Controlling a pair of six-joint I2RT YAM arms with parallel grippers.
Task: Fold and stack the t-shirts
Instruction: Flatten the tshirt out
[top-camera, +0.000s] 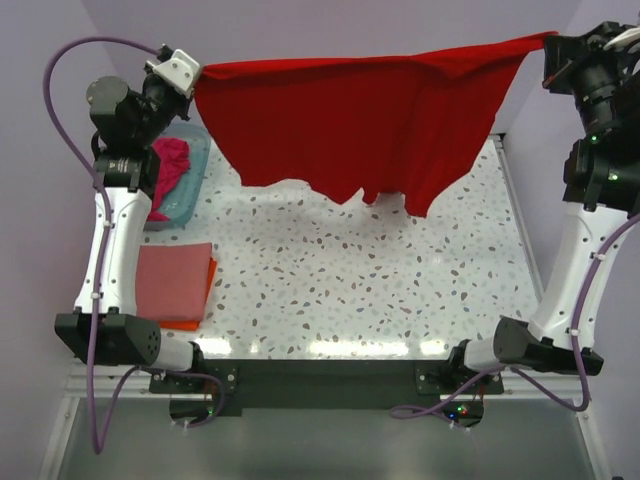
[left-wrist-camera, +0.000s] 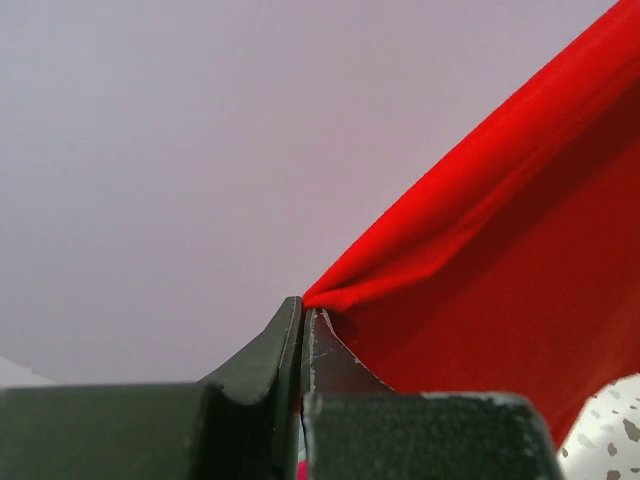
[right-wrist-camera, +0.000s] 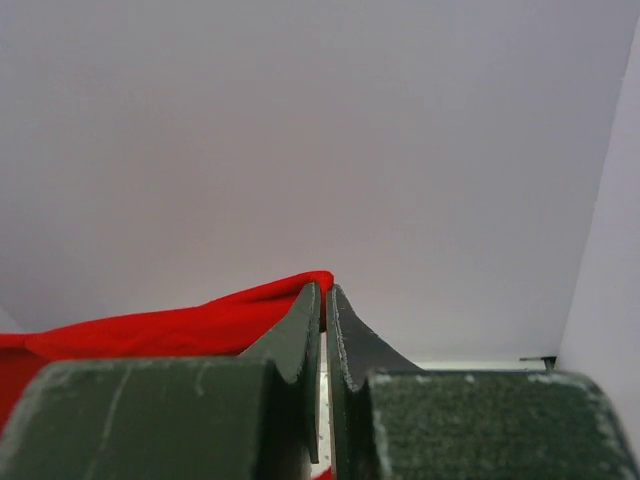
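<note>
The bright red t-shirt (top-camera: 370, 125) hangs stretched in the air across the back of the table, its lower edge dangling above the top. My left gripper (top-camera: 197, 72) is shut on its left corner; the left wrist view shows the red cloth (left-wrist-camera: 500, 270) pinched at the gripper (left-wrist-camera: 303, 308). My right gripper (top-camera: 550, 42) is shut on its right corner; the right wrist view shows the cloth (right-wrist-camera: 170, 328) nipped at the gripper (right-wrist-camera: 325, 292). A magenta-pink t-shirt (top-camera: 170, 170) lies crumpled in the tub. A folded salmon-pink t-shirt (top-camera: 172, 281) lies on a folded orange one (top-camera: 205, 295) at the left.
The translucent teal tub (top-camera: 190, 200) stands at the back left under my left arm. The speckled table (top-camera: 380, 290) runs to a raised white rim at the right (top-camera: 512, 200). Pale walls close the back and the sides.
</note>
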